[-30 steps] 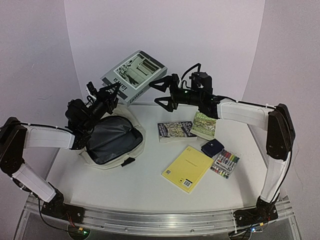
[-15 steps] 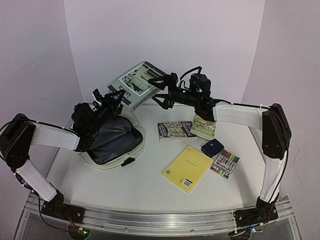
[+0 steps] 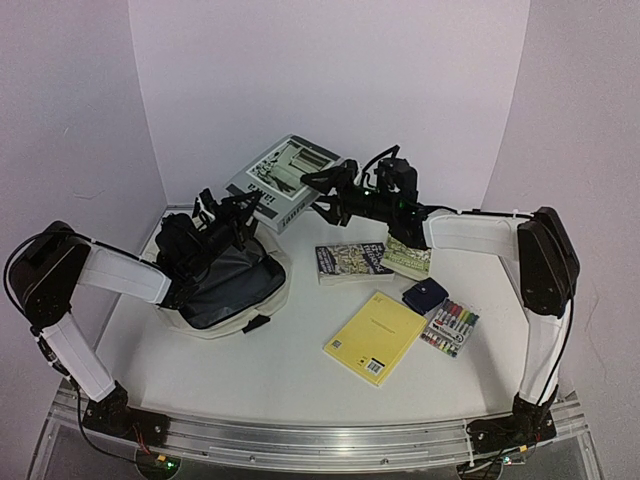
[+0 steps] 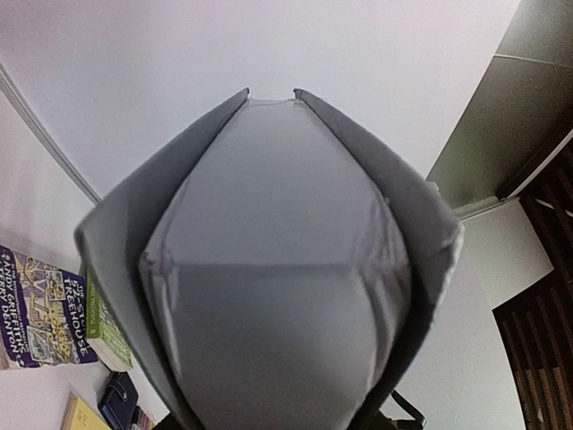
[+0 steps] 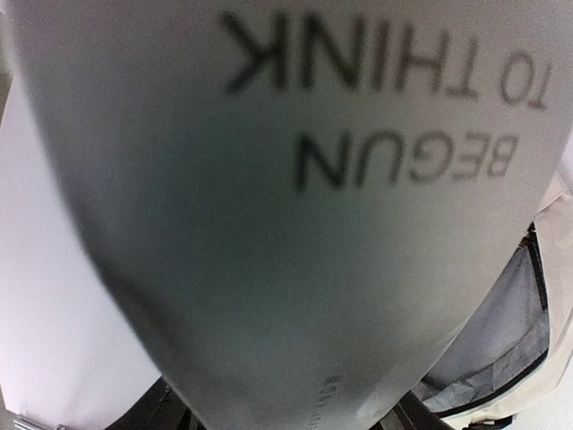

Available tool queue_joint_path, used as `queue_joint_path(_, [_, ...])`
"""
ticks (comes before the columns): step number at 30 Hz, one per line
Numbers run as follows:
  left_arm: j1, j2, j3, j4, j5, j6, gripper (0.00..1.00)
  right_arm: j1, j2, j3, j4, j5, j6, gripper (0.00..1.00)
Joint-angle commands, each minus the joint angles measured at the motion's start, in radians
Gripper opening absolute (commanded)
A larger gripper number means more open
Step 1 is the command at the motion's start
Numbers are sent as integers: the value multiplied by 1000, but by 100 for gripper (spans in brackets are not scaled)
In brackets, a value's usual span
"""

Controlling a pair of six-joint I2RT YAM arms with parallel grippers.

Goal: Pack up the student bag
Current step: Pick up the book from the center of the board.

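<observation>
The student bag (image 3: 268, 297), cream with dark grey lining, lies open at the left of the table. Its grey lining and cream edge also show in the right wrist view (image 5: 528, 345). A grey hardcover book (image 3: 287, 170) hangs in the air behind the bag, tilted. My left gripper (image 3: 238, 205) holds its lower left end and my right gripper (image 3: 322, 195) is closing on its right edge. The book fills the left wrist view (image 4: 286, 269), page edge between the two covers. In the right wrist view its lettered cover (image 5: 295, 224) hides the fingers.
A purple patterned book (image 3: 352, 262) and a green book (image 3: 407, 250) lie at mid-table. A navy pouch (image 3: 425, 295), a marker set (image 3: 450, 328) and a yellow notebook (image 3: 375, 338) lie nearer. The back wall is close behind the held book.
The grey book has moved to the right and a little lower, turning slightly. Both grippers moved with it, the left one shifting right over the bag's far side.
</observation>
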Motion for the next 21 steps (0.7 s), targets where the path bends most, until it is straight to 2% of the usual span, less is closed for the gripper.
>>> queue_joint_path(1, [-22, -9, 53, 55, 52, 1, 35, 4, 9, 5, 1, -1, -23, 61])
queue_joint_path(5, [-23, -19, 45, 53, 62, 5, 34, -1, 13, 3, -17, 7, -26, 61])
queue_joint_path(8, [-23, -18, 44, 64, 74, 6, 33, -2, 17, 1, -31, 10, -27, 66])
queue_joint_path(9, [-23, -17, 45, 70, 78, 5, 32, -2, 18, -1, -34, 7, -27, 63])
queue_joint_path(10, [-23, -17, 45, 68, 82, 3, 32, -4, 19, -2, -34, 6, -29, 53])
queue_joint_path(13, [-23, -28, 50, 28, 100, 10, 31, -9, 11, -10, -35, 0, -31, 33])
queue_joint_path(14, [-23, -39, 55, -9, 109, 20, 34, -11, 9, -12, -34, -4, -33, 27])
queue_joint_path(17, [-21, -109, 62, -191, 112, 97, 59, -25, -12, -30, -35, -9, -42, 18])
queue_joint_path(18, [-17, -162, 69, -322, 102, 131, 71, -33, -24, -36, -34, -12, -46, 17])
queue_joint_path(19, [-11, -206, 80, -424, 74, 171, 78, -40, -31, -46, -35, -15, -50, 17])
queue_joint_path(21, [7, -312, 154, -808, -11, 279, 92, -58, -59, -65, -35, -26, -63, 14])
